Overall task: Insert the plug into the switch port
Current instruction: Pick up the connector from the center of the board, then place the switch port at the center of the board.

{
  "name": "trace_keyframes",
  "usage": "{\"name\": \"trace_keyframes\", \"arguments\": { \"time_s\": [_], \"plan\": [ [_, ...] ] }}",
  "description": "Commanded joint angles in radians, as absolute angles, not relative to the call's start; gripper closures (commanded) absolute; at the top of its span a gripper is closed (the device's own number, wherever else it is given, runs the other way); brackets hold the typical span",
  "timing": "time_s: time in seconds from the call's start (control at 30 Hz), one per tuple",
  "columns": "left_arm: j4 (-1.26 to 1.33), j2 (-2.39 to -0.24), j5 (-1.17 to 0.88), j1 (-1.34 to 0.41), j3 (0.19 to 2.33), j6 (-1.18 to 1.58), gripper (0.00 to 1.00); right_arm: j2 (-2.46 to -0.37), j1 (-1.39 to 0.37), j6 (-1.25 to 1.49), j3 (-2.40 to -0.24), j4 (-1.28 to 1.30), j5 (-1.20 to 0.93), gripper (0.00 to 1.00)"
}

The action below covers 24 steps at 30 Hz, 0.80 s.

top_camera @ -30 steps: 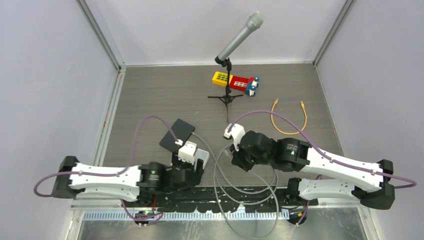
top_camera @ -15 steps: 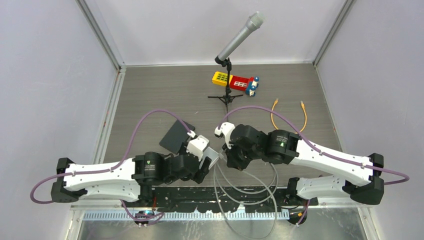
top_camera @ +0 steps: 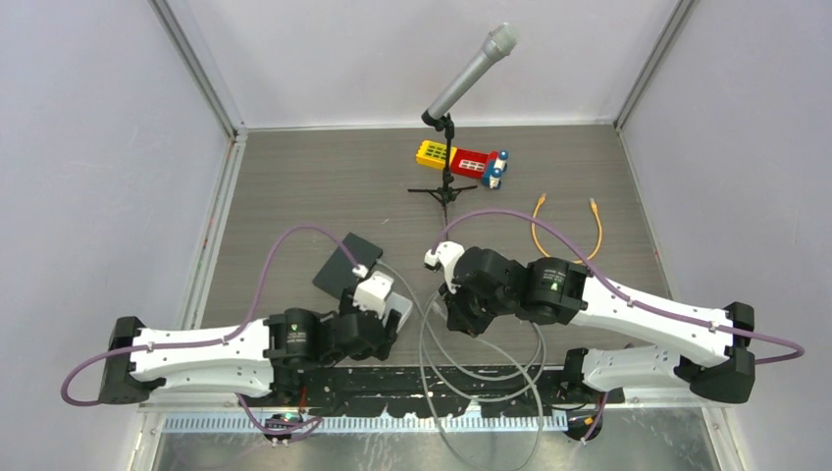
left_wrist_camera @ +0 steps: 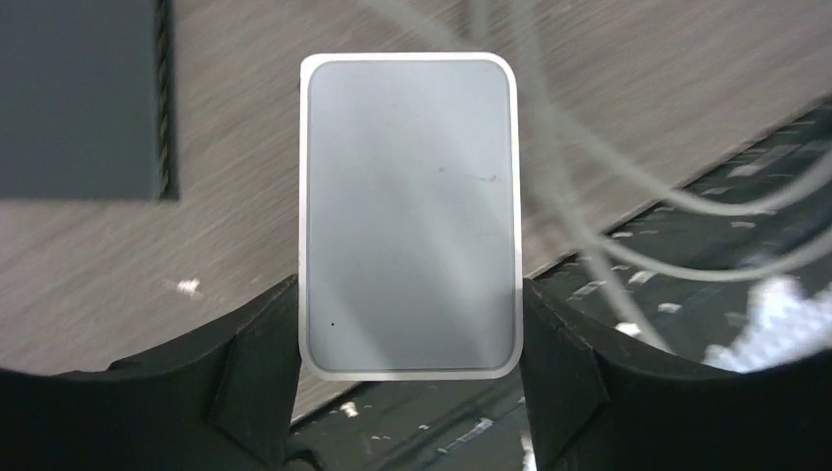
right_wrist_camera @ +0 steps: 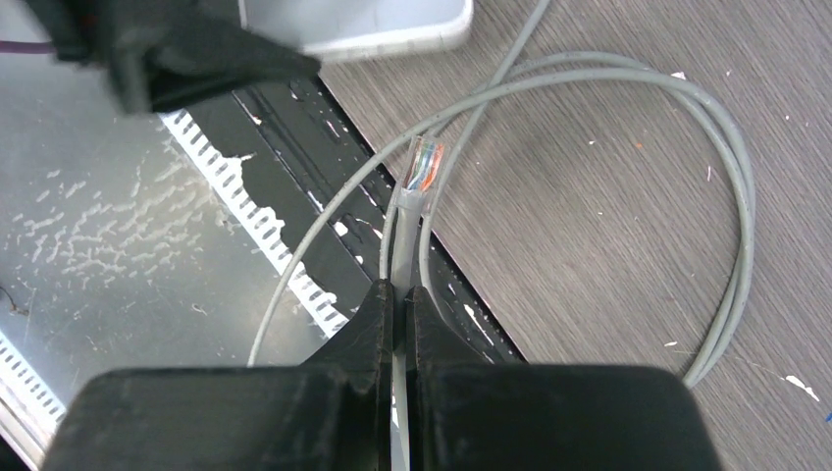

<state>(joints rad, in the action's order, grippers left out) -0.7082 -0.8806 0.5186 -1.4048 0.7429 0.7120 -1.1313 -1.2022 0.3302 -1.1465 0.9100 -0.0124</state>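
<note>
A flat grey switch with rounded corners sits between the black fingers of my left gripper, which press on its two long sides. Its port does not show in any view. From above, the switch is near the front edge of the table. My right gripper is shut on a grey cable. The clear plug sticks out just beyond the fingertips and points toward the switch, a short gap away.
The rest of the grey cable loops over the table front and the black rail. A black pad lies left of the switch. Further back stand a microphone stand, a toy block and an orange cable.
My right gripper moved left with the plug toward the switch, then held. My left gripper swung right with the switch and came back a little to the left.
</note>
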Motion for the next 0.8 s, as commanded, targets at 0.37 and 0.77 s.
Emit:
{"name": "trace_keyframes", "arguments": {
  "time_s": [0.37, 0.77],
  "plan": [
    [-0.259, -0.954, 1.073, -1.676, 0.327, 0.962, 1.00, -1.103, -1.202, 0.363, -1.081, 0.822, -0.069, 1.00],
    [0.034, -1.089, 1.153, -1.724, 0.173, 0.979, 0.68, -1.058, -1.202, 0.412, -1.059, 0.809, -0.095, 1.00]
  ]
}}
